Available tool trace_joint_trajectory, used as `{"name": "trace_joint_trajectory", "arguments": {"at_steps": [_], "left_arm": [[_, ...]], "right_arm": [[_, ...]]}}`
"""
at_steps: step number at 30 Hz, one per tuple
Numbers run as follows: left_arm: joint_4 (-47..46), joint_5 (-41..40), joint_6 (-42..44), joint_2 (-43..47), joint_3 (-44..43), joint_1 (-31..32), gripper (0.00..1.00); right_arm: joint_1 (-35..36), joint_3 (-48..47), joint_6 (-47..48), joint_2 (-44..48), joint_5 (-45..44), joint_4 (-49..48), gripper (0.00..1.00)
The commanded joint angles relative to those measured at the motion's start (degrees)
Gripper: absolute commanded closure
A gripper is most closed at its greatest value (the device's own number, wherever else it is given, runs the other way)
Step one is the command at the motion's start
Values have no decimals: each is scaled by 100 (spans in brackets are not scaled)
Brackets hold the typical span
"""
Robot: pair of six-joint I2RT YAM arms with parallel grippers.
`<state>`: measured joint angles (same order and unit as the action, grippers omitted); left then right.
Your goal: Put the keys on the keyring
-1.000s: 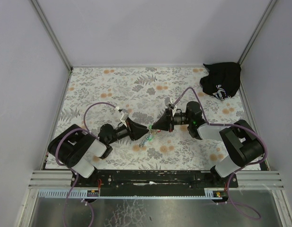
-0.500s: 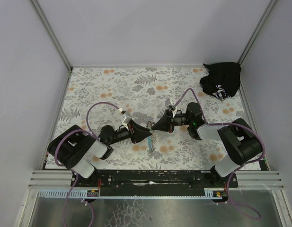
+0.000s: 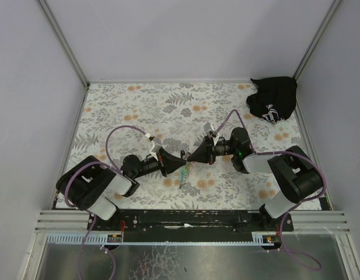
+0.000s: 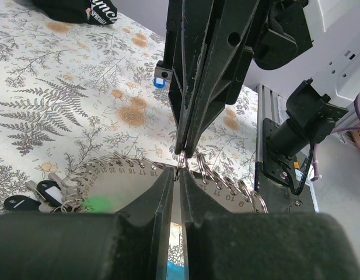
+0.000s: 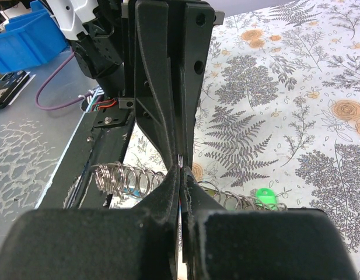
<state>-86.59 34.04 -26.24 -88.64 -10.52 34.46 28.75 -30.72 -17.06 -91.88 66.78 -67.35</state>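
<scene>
**Top view:** both arms reach inward, low over the floral worktop (image 3: 139, 105). The left pincer (image 3: 181, 159) and right pincer (image 3: 189, 157) meet tip to tip, and the keyring (image 3: 182, 175) hangs beneath them. A black cloth bag (image 3: 273, 99) lies in the far right corner.

**Left wrist:** the left pincer is narrowed to a slit on the keyring's coiled wire.

**Right wrist:** the right pincer is pressed together on that wire.

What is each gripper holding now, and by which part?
Both the left gripper and right gripper appear to pinch the keyring by its thin metal ring.
</scene>
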Motion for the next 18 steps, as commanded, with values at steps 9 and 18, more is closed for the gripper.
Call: {"name": "trace_joint_trajectory", "arguments": {"at_steps": [9, 18], "left_arm": [[-43, -33, 278, 308, -29, 37, 100], [3305, -840, 1065, 2068, -424, 256, 100]], "right_arm": [[43, 16, -103, -20, 169, -645, 100], [47, -330, 2328, 949, -383, 2895, 84]]}}
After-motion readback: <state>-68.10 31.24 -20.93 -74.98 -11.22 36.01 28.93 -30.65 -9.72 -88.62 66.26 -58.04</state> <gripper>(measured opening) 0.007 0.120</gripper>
